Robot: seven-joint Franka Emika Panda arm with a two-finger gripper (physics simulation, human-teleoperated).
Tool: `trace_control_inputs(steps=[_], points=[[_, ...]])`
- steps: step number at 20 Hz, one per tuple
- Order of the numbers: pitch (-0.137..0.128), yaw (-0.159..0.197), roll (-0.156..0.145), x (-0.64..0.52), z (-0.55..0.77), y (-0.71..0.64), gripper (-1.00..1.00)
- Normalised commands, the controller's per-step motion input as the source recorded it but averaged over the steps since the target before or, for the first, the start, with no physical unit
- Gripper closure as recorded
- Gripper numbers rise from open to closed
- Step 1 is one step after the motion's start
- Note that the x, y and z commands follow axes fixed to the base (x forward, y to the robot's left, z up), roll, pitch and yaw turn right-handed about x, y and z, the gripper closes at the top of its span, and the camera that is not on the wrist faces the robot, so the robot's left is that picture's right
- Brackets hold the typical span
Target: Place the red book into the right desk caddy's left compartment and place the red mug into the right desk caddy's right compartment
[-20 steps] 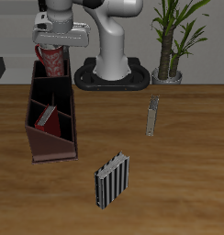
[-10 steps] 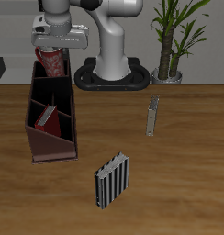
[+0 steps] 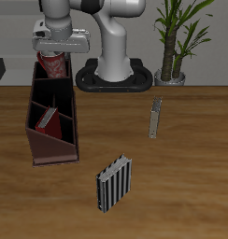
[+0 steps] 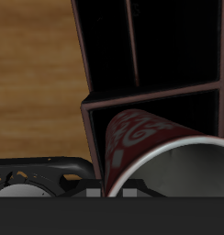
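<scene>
My gripper (image 3: 56,49) is shut on the red mug (image 3: 53,65), which hangs partly inside the tall-walled right compartment (image 3: 43,70) at the back end of the right desk caddy (image 3: 52,147). In the wrist view the speckled red mug (image 4: 146,147) fills the foreground, tilted, with the caddy's dark wall (image 4: 91,69) just behind it. The red book (image 3: 49,117) leans inside the caddy's wider left compartment (image 3: 60,112), nearer the table's front edge than the mug.
A black-and-white striped book (image 3: 114,182) stands upright near the table's front edge. A thin grey object (image 3: 155,118) lies mid-table. The robot's base (image 3: 116,73) and a potted plant (image 3: 174,42) stand at the back.
The gripper, still holding the mug, has sunk slightly toward the caddy's tall end section. Nothing else has moved.
</scene>
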Motion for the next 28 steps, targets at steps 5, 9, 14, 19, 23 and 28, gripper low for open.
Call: trace_control_inputs(steps=[5,9,14,19,23,28], points=[[-0.015,-0.025,0.013,-0.03,-0.09,-0.01,1.0],[-0.046,0.002,0.01,-0.15,-0.02,-0.08,1.0],[-0.066,-0.015,-0.022,-0.2,0.03,-0.09,1.0],[-0.054,-0.011,-0.009,-0.1,0.05,-0.01,1.0],[-0.069,0.018,-0.002,-0.05,0.1,0.05,1.0],[-0.045,-0.017,0.011,0.04,0.07,0.05,1.0]])
